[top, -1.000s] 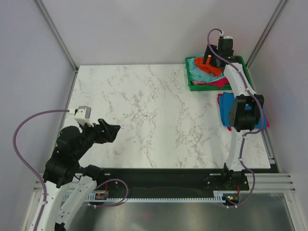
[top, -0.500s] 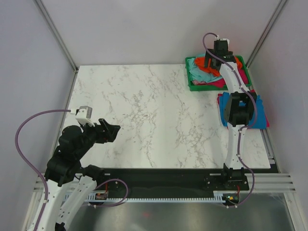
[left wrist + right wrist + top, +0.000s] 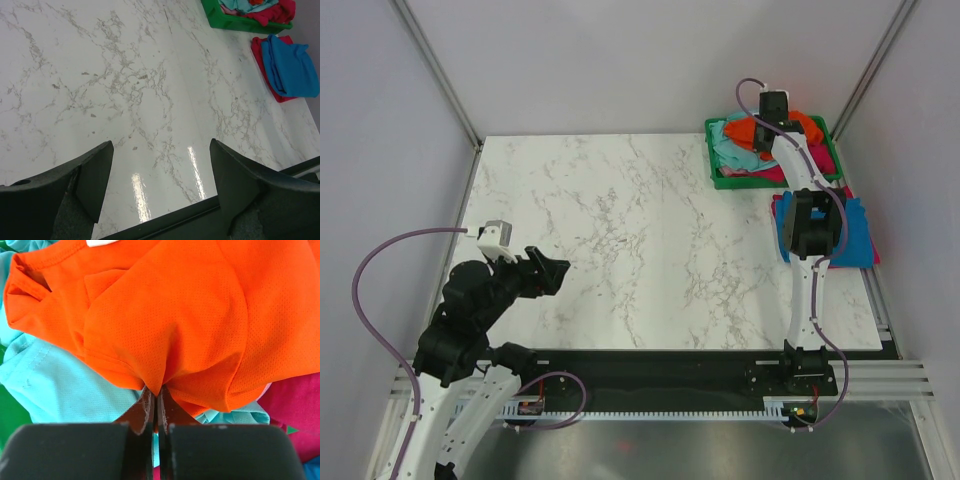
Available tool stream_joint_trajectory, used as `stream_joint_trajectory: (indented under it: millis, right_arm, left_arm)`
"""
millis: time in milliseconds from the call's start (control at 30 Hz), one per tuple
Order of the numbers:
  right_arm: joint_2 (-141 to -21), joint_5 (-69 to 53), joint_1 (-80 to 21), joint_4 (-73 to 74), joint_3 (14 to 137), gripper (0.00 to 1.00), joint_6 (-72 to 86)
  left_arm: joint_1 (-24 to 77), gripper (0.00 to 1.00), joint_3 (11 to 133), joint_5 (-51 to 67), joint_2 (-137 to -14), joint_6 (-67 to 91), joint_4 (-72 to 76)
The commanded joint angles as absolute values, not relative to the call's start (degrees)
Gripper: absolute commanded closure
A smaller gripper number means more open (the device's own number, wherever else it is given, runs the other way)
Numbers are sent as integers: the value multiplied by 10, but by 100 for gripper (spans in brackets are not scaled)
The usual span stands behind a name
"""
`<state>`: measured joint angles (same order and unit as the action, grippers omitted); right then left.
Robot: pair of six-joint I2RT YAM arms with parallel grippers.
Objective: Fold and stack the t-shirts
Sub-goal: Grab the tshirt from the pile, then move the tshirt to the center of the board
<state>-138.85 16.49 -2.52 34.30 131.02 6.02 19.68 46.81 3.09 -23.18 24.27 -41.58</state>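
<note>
The bright orange t-shirt [image 3: 170, 310] lies crumpled on top of the pile in the green tray [image 3: 750, 183]. My right gripper [image 3: 157, 395] is shut on a pinched fold of it. From above, the right gripper [image 3: 767, 128] reaches down into the tray, with the orange t-shirt [image 3: 807, 124] bunched around it. A light teal t-shirt [image 3: 55, 385] and a magenta-pink one [image 3: 295, 405] lie underneath. A folded blue t-shirt [image 3: 855, 235] rests on a folded pink one on the table at the right. My left gripper [image 3: 161, 145] hangs open over bare marble at the front left, holding nothing.
The green tray [image 3: 220, 20] stands at the back right corner of the marble table [image 3: 620, 230]. The folded stack [image 3: 290, 67] lies just in front of it by the right edge. Grey walls enclose the table on three sides.
My right gripper has dropped into the tray, moved slightly toward the front and shut on the orange t-shirt. The left arm has stayed put.
</note>
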Motion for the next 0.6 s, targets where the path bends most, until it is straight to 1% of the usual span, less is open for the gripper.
stream_joint_trajectory:
  millis: [0,33,133,167,233,267,333,367,433,500,567]
  right_arm:
    - [-1340,166,-43,337,1340,100,47]
    - [-1330,160,-49,338,1344,100,42]
    - [-1278,90,-88,339,1364,100,25]
    - [-1247,46,-117,340,1383,100,21]
    - [-1214,5,-156,335,1408,100,19]
    - [-1178,2,-198,315,1426,100,24]
    - [-1136,14,-240,277,1432,100,39]
    - [-1095,16,-271,228,1421,100,44]
    - [-1050,16,-288,173,1400,100,65]
    - [-1032,32,-288,166,1386,100,68]
    - [-999,101,-287,164,1315,100,55]
  left_arm:
    - [193,15,466,22,-226,229,-395]
    - [193,15,465,20,-226,229,-395]
    - [191,15,464,20,-224,229,-394]
    - [189,15,465,19,-224,229,-395]
    - [186,15,464,20,-220,229,-395]
    - [186,15,465,17,-218,229,-394]
    - [185,15,464,11,-214,231,-395]
    - [185,15,464,10,-213,231,-395]
    - [184,15,463,7,-211,232,-395]
    - [184,16,463,7,-212,232,-396]
    - [181,16,463,6,-211,232,-395]
